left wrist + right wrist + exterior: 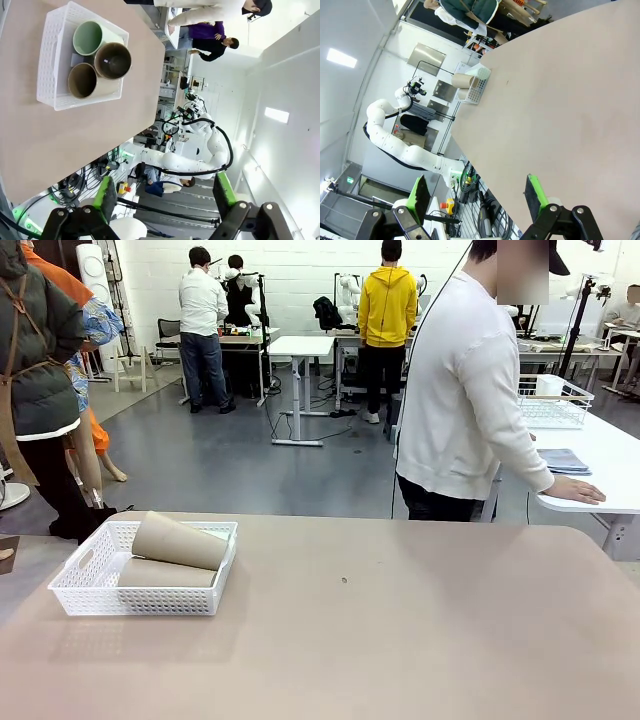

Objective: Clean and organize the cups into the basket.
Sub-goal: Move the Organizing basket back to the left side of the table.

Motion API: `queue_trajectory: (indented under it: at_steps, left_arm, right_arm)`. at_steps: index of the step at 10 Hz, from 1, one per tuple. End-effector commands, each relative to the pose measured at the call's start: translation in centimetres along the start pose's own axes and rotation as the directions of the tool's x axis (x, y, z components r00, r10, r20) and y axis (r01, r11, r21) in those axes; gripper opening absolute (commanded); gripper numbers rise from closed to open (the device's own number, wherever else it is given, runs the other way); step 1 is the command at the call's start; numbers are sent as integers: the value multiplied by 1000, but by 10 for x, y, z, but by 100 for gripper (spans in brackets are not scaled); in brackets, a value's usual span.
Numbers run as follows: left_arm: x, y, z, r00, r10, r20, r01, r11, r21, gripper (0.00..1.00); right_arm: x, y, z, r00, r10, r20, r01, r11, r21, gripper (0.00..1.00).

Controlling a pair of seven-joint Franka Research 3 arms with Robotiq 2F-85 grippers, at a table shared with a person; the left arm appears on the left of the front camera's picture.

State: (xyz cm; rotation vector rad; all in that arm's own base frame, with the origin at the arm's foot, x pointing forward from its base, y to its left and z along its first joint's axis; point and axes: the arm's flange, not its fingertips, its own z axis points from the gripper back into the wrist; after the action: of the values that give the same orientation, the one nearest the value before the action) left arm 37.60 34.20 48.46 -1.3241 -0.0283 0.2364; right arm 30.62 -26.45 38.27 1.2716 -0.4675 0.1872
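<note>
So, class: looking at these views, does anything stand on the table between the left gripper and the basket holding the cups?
Nothing visible does. In the left wrist view the open left gripper looks over bare table toward the basket, where three cups lie on their sides.

Front view: the mint cup is mostly hidden behind the tan cups in the basket, near the table's left edge. A tiny dark speck mid-table, maybe a crumb. Person's head cut off by the top edge.
</note>
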Motion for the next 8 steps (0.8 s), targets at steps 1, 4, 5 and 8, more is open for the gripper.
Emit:
queue_trajectory:
  at_steps: [1,4,5,8]
  left_arm:
    - [-2,2,-2,1000,8,9,-8,1000,1,100]
    - [-2,2,-2,1000,8,9,-8,1000,1,100]
    - [-2,2,-2,1000,8,9,-8,1000,1,100]
    - [-2,2,-2,1000,8,9,-8,1000,1,100]
  right_arm:
    - [0,-1,-1,1000,-1,-4,1,1000,-6,100]
    - [0,-1,-1,1000,-1,-4,1,1000,-6,100]
    - [0,-1,-1,1000,-1,-4,1,1000,-6,100]
    - [0,-1,-1,1000,-1,-4,1,1000,-6,100]
